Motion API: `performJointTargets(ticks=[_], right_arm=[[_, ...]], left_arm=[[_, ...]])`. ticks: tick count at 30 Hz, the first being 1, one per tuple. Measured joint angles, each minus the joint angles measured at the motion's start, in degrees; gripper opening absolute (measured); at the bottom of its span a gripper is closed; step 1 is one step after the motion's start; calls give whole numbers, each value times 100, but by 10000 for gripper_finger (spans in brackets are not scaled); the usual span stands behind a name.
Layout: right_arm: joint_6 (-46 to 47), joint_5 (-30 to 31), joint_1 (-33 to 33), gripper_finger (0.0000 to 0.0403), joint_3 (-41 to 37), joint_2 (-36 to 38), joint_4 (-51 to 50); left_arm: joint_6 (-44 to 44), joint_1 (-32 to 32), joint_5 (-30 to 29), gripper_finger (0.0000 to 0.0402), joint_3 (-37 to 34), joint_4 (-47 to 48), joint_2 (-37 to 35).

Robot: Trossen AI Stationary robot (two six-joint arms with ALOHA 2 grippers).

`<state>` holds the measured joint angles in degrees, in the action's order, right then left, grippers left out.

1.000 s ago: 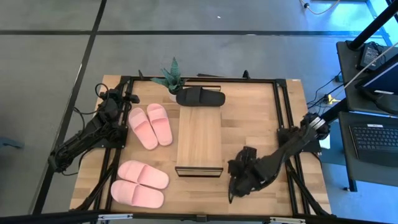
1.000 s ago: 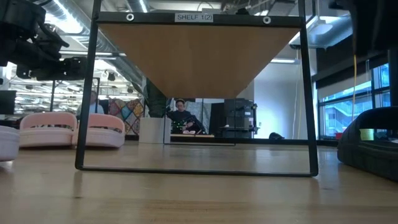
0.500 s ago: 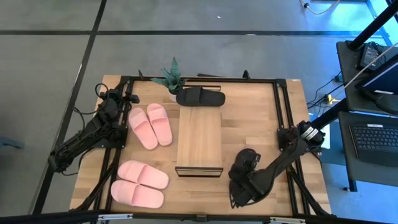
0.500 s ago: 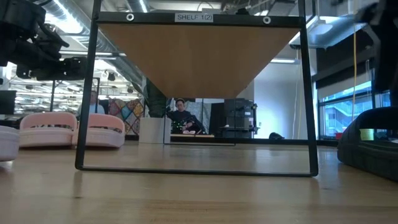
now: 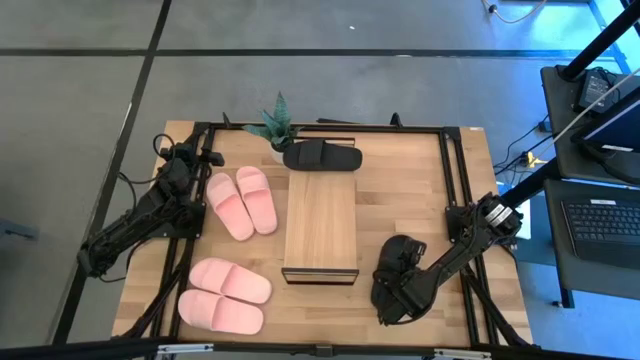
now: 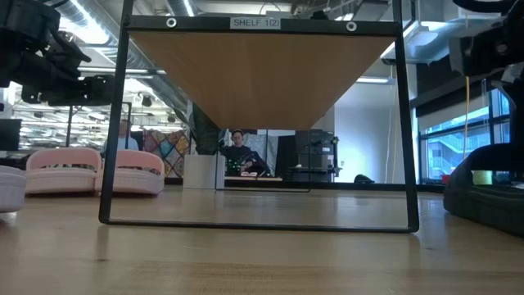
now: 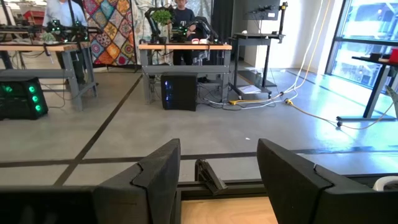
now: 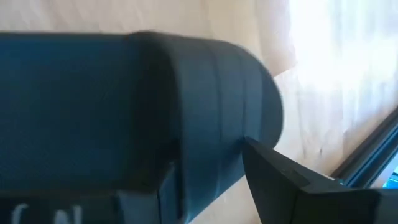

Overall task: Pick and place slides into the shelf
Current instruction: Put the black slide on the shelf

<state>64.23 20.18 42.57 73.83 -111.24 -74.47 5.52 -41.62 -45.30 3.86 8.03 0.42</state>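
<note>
The shelf (image 5: 321, 225) stands mid-table, its plank top (image 6: 260, 74) spanning the low view. One black slide (image 5: 398, 258) lies sole-down on the table right of the shelf's near end, also seen as the black slide (image 6: 487, 197) in the low view. My right gripper (image 5: 392, 300) is open at this slide's far end. The slide (image 8: 124, 106) fills the right wrist view, with one finger (image 8: 280, 177) beside its rounded end and the other hidden. The other black slide (image 5: 322, 156) lies at the shelf's far end. Two pink pairs (image 5: 243, 203) (image 5: 225, 295) lie left of the shelf. My left gripper (image 5: 212, 158) waits open at the far left. My right gripper comes down on the black slide's far end from above. The one finger that shows stands close beside the rounded end (image 8: 261, 124). The slide hides the other finger, and I cannot tell whether either one touches. The slide rests flat on the table.
A potted plant (image 5: 275, 128) stands at the far edge beside the black slide. A dark frame rail (image 5: 455, 190) borders the table. Bare wood lies right of the shelf, between it and the rail. In the low view a person sits in the room beyond.
My right gripper has come down toward the black slide, and its wrist has come into the low view at the upper right. The slide has stayed where it was.
</note>
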Motion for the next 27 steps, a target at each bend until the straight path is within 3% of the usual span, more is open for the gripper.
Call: performJointTargets(ticks=[11, 15, 20, 27], right_arm=[[4, -11, -39, 159, -118, 2, 163], [-9, -20, -88, 116, -118, 2, 150], [-16, -21, -109, 21, -129, 2, 113], [976, -96, -114, 13, 190, 19, -498]], left_arm=[[6, 2, 0, 205, 0, 1, 0], [6, 1, 0, 205, 1, 2, 0], [6, 1, 0, 205, 0, 2, 0], [6, 2, 0, 205, 0, 2, -2]])
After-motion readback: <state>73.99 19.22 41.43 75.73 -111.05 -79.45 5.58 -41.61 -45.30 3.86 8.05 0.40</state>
